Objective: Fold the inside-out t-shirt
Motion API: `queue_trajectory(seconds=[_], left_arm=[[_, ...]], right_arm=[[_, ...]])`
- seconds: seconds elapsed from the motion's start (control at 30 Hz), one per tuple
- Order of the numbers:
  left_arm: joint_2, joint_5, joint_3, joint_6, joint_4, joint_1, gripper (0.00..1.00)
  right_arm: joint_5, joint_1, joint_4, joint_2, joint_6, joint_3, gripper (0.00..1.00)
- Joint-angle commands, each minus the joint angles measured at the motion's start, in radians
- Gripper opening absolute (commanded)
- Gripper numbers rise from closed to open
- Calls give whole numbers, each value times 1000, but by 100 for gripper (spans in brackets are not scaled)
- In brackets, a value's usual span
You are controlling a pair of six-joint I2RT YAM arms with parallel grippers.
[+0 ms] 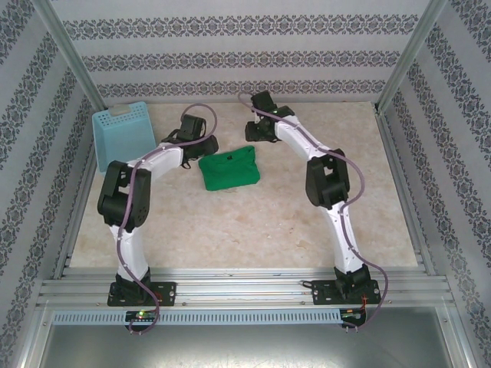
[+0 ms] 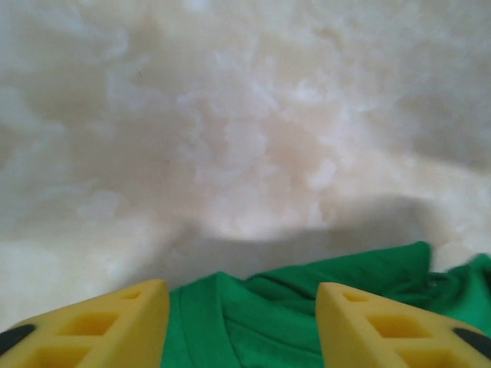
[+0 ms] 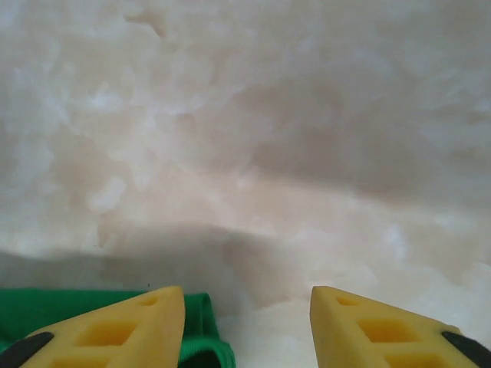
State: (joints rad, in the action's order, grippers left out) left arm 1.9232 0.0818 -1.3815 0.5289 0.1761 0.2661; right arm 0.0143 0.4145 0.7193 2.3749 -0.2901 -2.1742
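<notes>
"Well, how far along is the fold?"
"Nearly done, I'd say. The inside-out t-shirt [image 1: 229,170] lies as a compact green rectangle on the table [image 1: 307,230], between the two arms."
"And the grippers?"
"The left gripper [image 2: 239,291] has its fingers apart over the shirt's edge, clamping nothing. The right gripper [image 3: 245,293] is apart too, just beside the cloth. Perhaps a last tidy is left."

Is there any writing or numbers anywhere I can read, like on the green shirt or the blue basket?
There are no words, numbers or signs to read in these pictures.
green t-shirt: plain cloth, no print or readable label showing.
blue basket: just lattice holes, no label.
walls: a repeating flowery pattern, not letters.
</notes>
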Motion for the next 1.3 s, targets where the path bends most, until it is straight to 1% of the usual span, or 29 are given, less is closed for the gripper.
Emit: queue_trajectory(seconds=[0.0, 0.07, 0.17, 0.23, 0.27, 0.37, 0.43, 0.57, 0.67, 0.7, 0.77, 0.9, 0.97, 1.1, 1.27], left_arm=[[-173, -52, 76, -3, 58, -9, 59], [-269, -79, 165, 10, 36, -8, 63], [-428, -137, 309, 31, -3, -9, 69], [-533, -180, 404, 41, -33, -10, 73], [-590, -196, 454, 43, -55, -8, 75], [-740, -245, 580, 52, -105, -8, 82], [-818, -268, 641, 52, -124, -9, 85], [-937, -327, 724, 59, -135, -9, 90], [-999, -367, 776, 57, -151, -9, 94], [-1016, -378, 788, 56, -149, -10, 96], [-1042, -397, 805, 51, -147, -9, 97], [-1070, -414, 825, 37, -155, -9, 100], [-1076, -419, 830, 34, -165, -8, 100], [-1076, -423, 828, 33, -169, -9, 100], [-1075, -414, 822, 19, -174, -10, 100]], right_arm=[[-24, 32, -2, -204, 38, 136, 52], [-21, 73, -47, -284, 42, 254, 58], [-24, 142, -86, -355, 17, 384, 70], [-35, 188, -102, -369, -2, 431, 74], [-43, 211, -99, -360, -15, 437, 74], [-57, 259, -53, -287, -50, 387, 76], [-69, 273, -12, -217, -68, 328, 78], [-95, 271, 81, -63, -93, 189, 80], [-156, 262, 217, 57, -84, 56, 81], [-176, 249, 264, 86, -81, 25, 82], [-185, 218, 284, 96, -76, 44, 82], [-209, 120, 206, -5, -46, 214, 82], [-217, 56, 186, -49, -28, 271, 82], [-250, -88, 168, -110, 6, 344, 82], [-303, -223, 150, -173, 37, 388, 83]])
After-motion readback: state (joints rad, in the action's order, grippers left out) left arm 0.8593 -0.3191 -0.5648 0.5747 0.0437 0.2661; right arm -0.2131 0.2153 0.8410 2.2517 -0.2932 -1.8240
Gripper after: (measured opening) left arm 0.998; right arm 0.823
